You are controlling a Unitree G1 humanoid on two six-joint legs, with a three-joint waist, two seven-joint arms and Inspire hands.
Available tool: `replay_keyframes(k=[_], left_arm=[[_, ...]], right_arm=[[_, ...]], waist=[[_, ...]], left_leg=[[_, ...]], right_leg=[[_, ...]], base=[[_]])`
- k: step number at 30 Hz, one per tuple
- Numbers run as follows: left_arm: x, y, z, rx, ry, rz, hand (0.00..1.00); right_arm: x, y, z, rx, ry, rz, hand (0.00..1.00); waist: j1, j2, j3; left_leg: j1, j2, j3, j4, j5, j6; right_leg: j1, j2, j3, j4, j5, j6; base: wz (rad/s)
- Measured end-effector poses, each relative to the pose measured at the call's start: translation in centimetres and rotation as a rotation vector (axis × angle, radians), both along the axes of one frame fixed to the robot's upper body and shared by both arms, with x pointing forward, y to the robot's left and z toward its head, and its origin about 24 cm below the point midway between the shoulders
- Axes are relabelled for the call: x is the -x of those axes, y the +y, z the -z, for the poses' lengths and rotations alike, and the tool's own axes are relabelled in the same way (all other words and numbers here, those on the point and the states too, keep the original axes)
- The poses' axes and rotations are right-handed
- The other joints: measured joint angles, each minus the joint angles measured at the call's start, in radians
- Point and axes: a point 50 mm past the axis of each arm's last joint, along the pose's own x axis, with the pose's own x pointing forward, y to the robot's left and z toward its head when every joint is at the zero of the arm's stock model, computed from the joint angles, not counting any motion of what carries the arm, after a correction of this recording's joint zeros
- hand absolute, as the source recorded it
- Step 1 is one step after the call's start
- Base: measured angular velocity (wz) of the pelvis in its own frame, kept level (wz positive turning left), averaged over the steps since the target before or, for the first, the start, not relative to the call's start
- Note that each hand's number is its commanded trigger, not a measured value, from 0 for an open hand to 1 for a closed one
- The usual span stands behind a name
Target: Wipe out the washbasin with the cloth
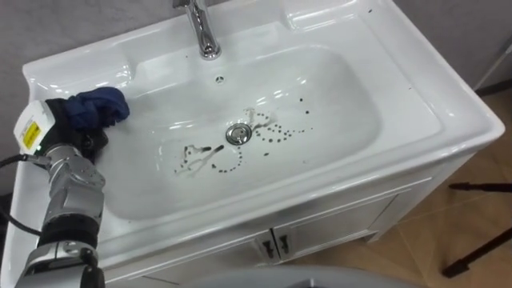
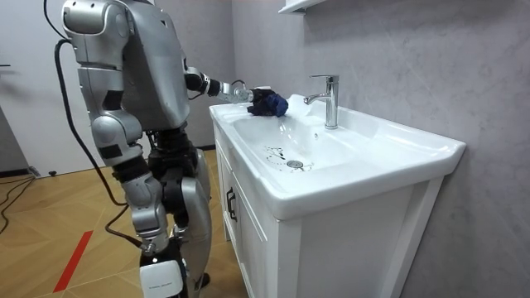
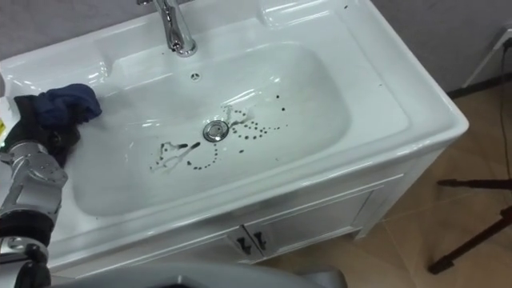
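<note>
The white basin (image 1: 448,112) has dark spots and smears (image 1: 276,134) on its floor around the drain (image 1: 238,134), and more smears (image 1: 200,158) to the left of it. A dark blue cloth (image 1: 100,108) rests bunched on the basin's left rim. My left hand (image 1: 84,140) is shut on it from below, at the bowl's left edge. In the room view I stand at the basin's side with the left arm stretched out to the cloth (image 2: 269,102). My right hand (image 2: 154,238) hangs low at my side.
A chrome tap (image 1: 204,32) stands at the back middle of the basin. Below the bowl is a white cabinet with two doors (image 1: 320,232). A dark stand's legs (image 1: 480,240) lie on the wooden floor to the right.
</note>
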Motion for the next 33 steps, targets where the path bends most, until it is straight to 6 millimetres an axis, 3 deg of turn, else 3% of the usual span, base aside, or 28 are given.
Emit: replay_keyframes(k=[8, 12, 14, 16, 28, 33], left_arm=[[-0.2, 0.0, -0.3, 0.003, -0.016, -0.002, 1.00], [-0.8, -0.2, -1.1, 0.006, -0.046, 0.006, 1.00], [-1.3, -0.5, -1.8, 0.005, -0.069, 0.018, 1.00], [-1.9, -1.2, -2.7, 0.001, -0.109, 0.056, 1.00], [-4.5, -6.5, -7.5, 0.023, -0.353, 0.278, 1.00], [-4.0, -8.6, -7.5, 0.043, -0.365, 0.364, 1.00]], right_arm=[[-0.8, 0.0, 0.0, 0.010, -0.010, 0.010, 0.00], [-1.7, 0.1, 0.0, -0.001, -0.045, 0.010, 0.00], [-2.3, 0.1, 0.0, -0.002, -0.066, 0.003, 0.00], [-2.8, 0.4, 0.0, -0.007, -0.090, -0.014, 0.00], [-4.0, 1.1, 0.1, -0.020, -0.213, 0.068, 0.00], [-3.4, 1.3, 0.2, -0.023, -0.211, 0.101, 0.00]], waist=[[-0.002, -0.001, 0.0006], [-0.003, -0.015, 0.0094], [-0.003, -0.015, 0.0095], [0.001, -0.025, 0.0168], [0.000, -0.023, 0.0183], [-0.002, -0.027, 0.0200]], left_leg=[[-0.005, 0.000, -0.003, 0.002, 0.000, 0.000], [-0.010, -0.001, -0.020, 0.007, 0.000, 0.000], [-0.025, -0.002, -0.027, 0.012, 0.000, 0.000], [-0.042, -0.001, -0.037, 0.018, 0.000, 0.000], [-0.057, 0.002, -0.069, 0.015, 0.000, 0.000], [-0.048, 0.002, -0.070, 0.009, 0.000, 0.000]], right_leg=[[-0.004, -0.002, -0.005, 0.000, 0.000, 0.000], [-0.003, -0.004, -0.020, 0.000, 0.000, 0.000], [-0.011, -0.005, -0.026, -0.001, 0.000, 0.000], [-0.020, -0.006, -0.035, 0.000, 0.000, 0.000], [-0.017, -0.006, -0.070, -0.004, 0.001, 0.000], [-0.001, -0.008, -0.079, -0.020, 0.001, 0.000]], base=[[0.01], [0.11], [0.13], [0.14], [0.07], [0.03]])
